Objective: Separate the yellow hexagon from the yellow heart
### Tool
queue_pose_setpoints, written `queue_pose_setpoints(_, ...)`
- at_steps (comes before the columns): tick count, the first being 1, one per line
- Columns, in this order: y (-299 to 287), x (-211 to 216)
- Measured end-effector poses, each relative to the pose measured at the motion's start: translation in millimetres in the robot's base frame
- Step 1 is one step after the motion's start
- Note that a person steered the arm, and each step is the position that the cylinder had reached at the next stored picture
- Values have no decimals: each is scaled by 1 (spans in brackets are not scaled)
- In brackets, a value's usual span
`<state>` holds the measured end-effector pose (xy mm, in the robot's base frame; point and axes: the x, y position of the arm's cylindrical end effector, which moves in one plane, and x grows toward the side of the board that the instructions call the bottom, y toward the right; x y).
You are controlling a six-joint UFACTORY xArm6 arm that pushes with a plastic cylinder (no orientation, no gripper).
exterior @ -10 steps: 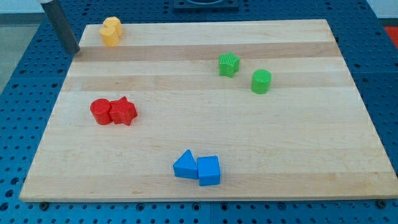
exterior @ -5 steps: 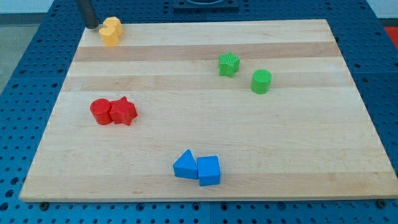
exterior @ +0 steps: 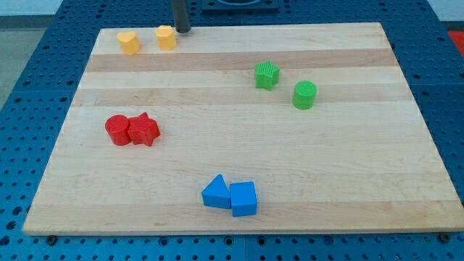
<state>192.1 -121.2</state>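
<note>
The yellow hexagon (exterior: 166, 36) sits near the top edge of the wooden board (exterior: 239, 156), left of centre. The yellow heart (exterior: 129, 42) lies to its left, with a clear gap between the two. My tip (exterior: 181, 31) is at the board's top edge, just right of the yellow hexagon and very close to it or touching it. The dark rod rises out of the view's top.
A red cylinder (exterior: 116, 130) and a red star (exterior: 144, 130) touch at the left. A green star (exterior: 267, 75) and a green cylinder (exterior: 305, 95) stand at the upper right. A blue triangle (exterior: 215, 192) and a blue block (exterior: 243, 199) touch near the bottom.
My tip swept from the top left corner rightward along the top edge. The yellow hexagon, which was touching the yellow heart, has moved right and now stands apart from it.
</note>
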Motion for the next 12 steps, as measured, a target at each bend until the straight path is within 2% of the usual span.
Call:
queue_pose_setpoints(4, -37, 3)
queue_pose_setpoints(6, -37, 23)
queue_pose_setpoints(8, -33, 63)
queue_pose_setpoints(12, -32, 172)
